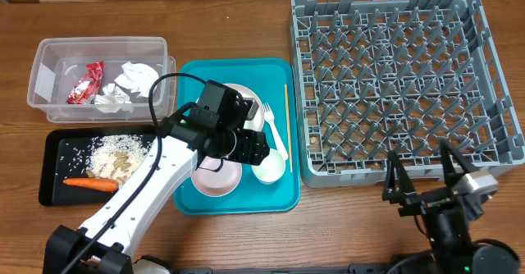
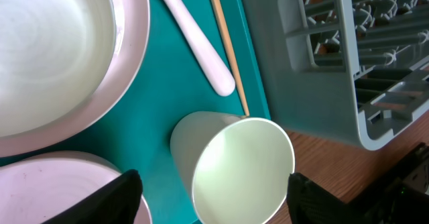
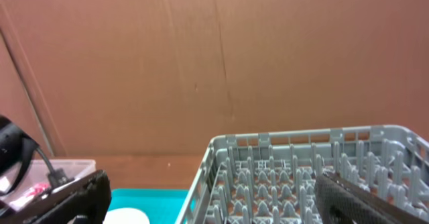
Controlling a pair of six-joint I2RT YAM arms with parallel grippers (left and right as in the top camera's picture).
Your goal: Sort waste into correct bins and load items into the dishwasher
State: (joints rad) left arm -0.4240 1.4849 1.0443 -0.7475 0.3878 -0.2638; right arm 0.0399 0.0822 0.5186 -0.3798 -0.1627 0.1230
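A small white cup (image 2: 234, 163) stands upright at the teal tray's (image 1: 283, 194) near right corner. My left gripper (image 2: 211, 187) straddles it, open, with a gap at the left finger. Beside it lie a white fork (image 1: 275, 130) and a thin wooden stick (image 1: 286, 114). My left arm partly hides the white plate (image 1: 250, 102). One white bowl (image 1: 217, 180) sits at the tray's front. The grey dishwasher rack (image 1: 377, 174) stands to the right. My right gripper (image 1: 426, 185) hovers open before it, holding nothing.
The clear tub (image 1: 39, 81) at back left holds a red wrapper (image 1: 86, 83) and crumpled napkins (image 1: 131, 81). The black tray (image 1: 51, 171) in front of it carries rice (image 1: 119, 155) and a carrot (image 1: 90, 184). A brown wall rises behind the table.
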